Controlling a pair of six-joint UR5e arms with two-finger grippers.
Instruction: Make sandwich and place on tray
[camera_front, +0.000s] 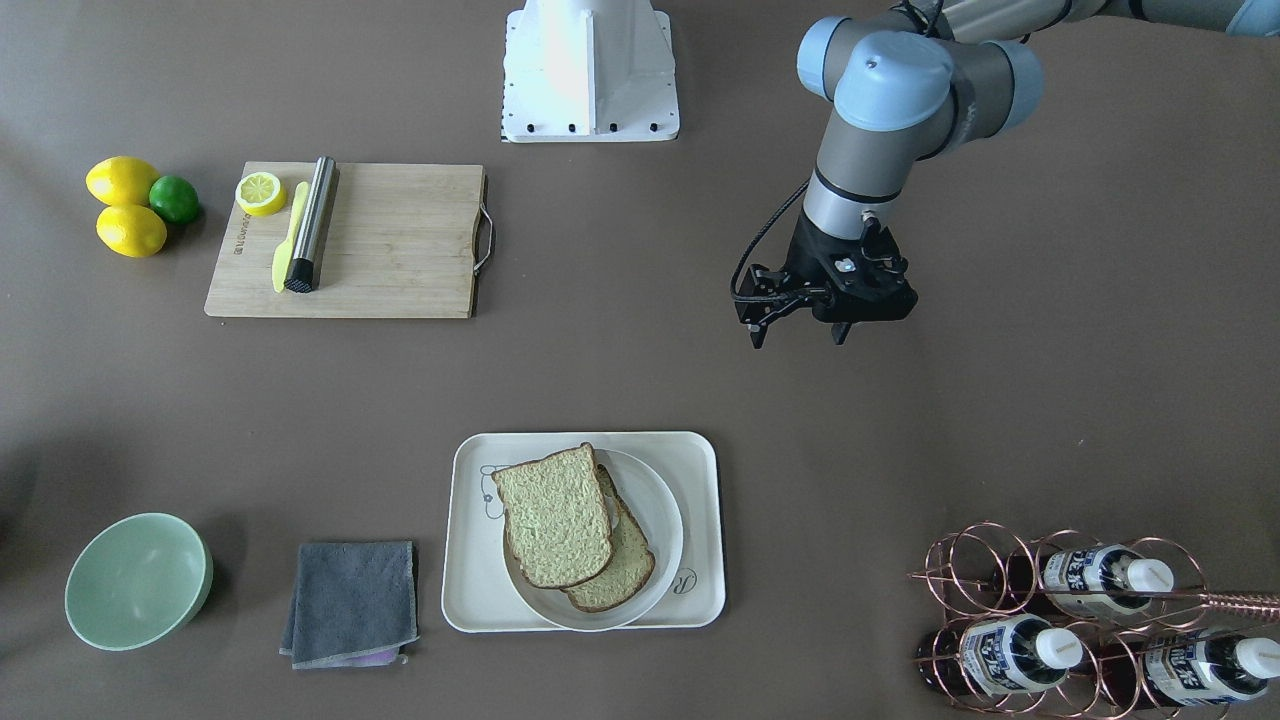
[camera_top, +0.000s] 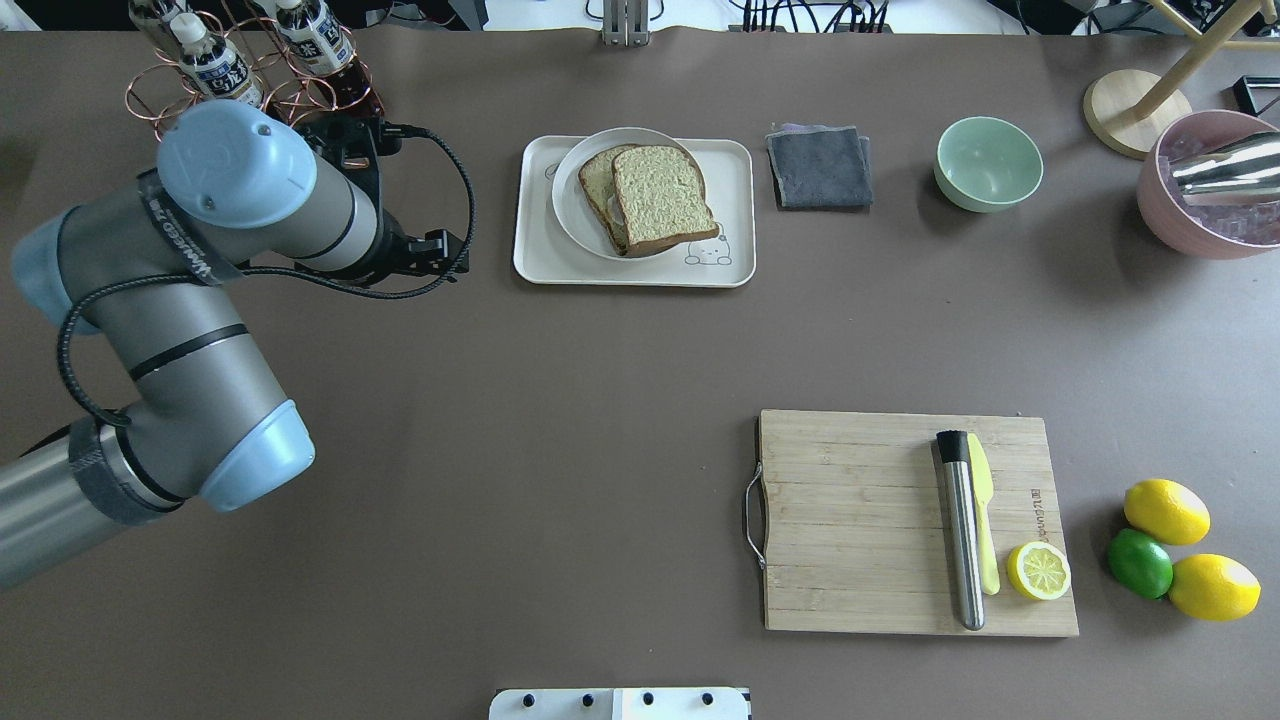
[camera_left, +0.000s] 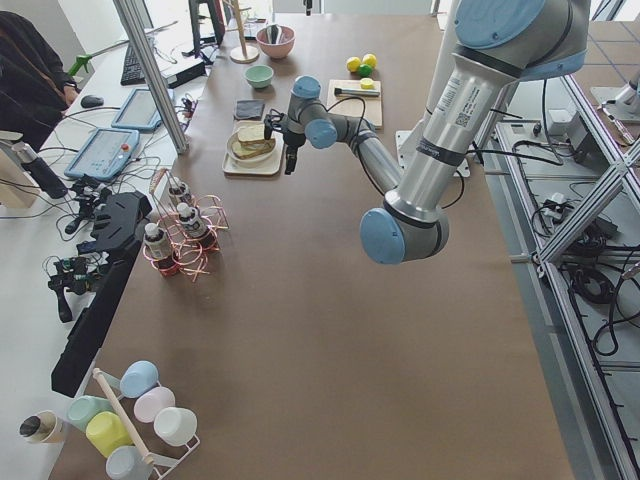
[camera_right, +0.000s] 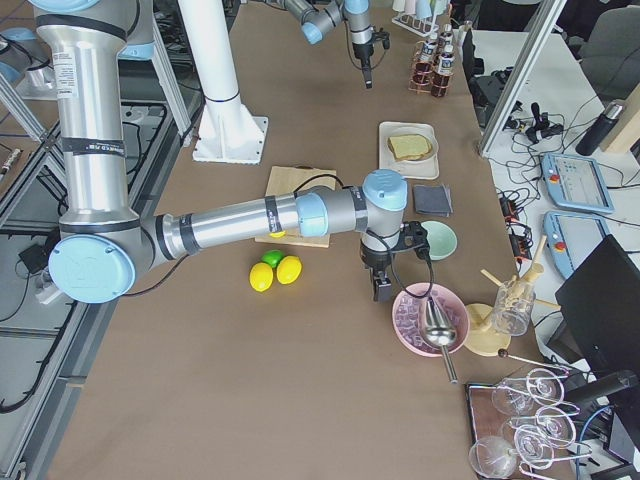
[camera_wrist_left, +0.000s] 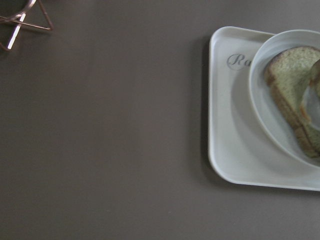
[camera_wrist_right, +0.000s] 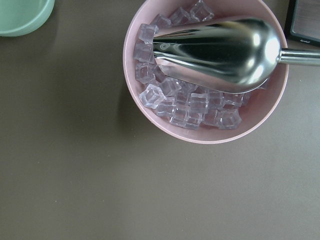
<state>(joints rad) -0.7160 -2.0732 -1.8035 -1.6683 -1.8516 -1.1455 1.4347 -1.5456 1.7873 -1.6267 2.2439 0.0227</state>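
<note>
We find the sandwich (camera_front: 555, 515) on a plate (camera_front: 662, 510) on the tray (camera_front: 702, 470), so the task seems finished. The left gripper (camera_front: 798, 335) hangs spread and empty; so does the right gripper (camera_right: 382, 292).

Cutting board (camera_front: 400, 250) holds lemon half (camera_front: 260, 192), yellow knife (camera_front: 289, 238), metal muddler (camera_front: 313, 220); green bowl (camera_front: 137, 580) near grey cloth (camera_front: 352, 602).

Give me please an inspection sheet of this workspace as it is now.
Surface: brown table, no spill seen.
Job's things: sandwich on round white plate, plate on tray.
Clutter: cutting board with lemon half, yellow knife, metal cylinder; lemons; lime; green bowl; grey cloth; bottle rack; pink ice bowl with scoop.
Grippers: left gripper open, empty; right gripper open, empty.
Cables: black cable loops at left wrist.
Surroundings: person beside table.
</note>
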